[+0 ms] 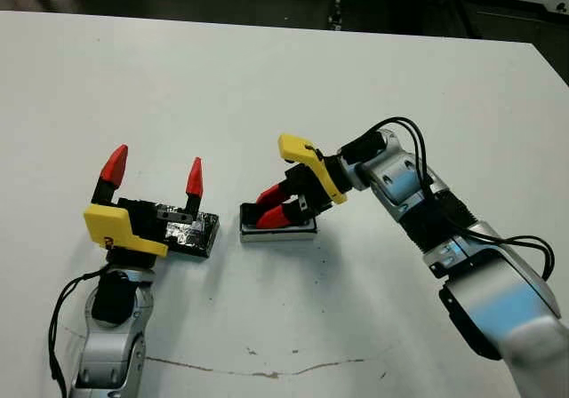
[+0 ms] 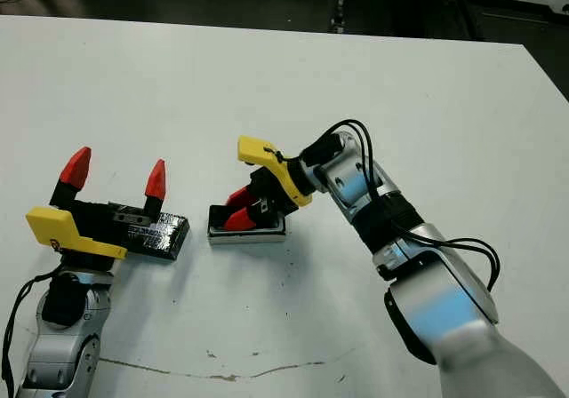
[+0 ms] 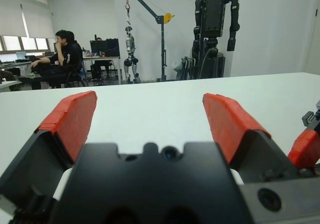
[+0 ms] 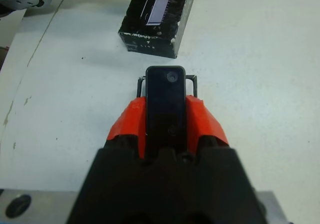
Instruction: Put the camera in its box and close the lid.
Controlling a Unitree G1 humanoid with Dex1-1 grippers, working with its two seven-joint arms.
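My right gripper [image 1: 277, 210] is shut on the camera [image 4: 166, 104], a slim black bar held between the red fingers [image 4: 125, 124]. The camera's far end sits low over the box [image 1: 279, 231], a small white-rimmed tray near the table's middle; in the right wrist view its thin rim [image 4: 194, 85] frames the camera's tip. The lid [image 1: 194, 234], a shiny speckled black cover, lies flat just left of the box. My left gripper [image 1: 155, 172] stands open with nothing between its fingers. Its black body covers the lid's left end, and its fingertips point away over the table.
The white table [image 1: 267, 78] stretches far beyond both grippers. A thin dark scratch line [image 1: 258, 373] runs near its front edge. In the left wrist view a person [image 3: 62, 54] sits at a desk far behind, beside standing robots and a crane.
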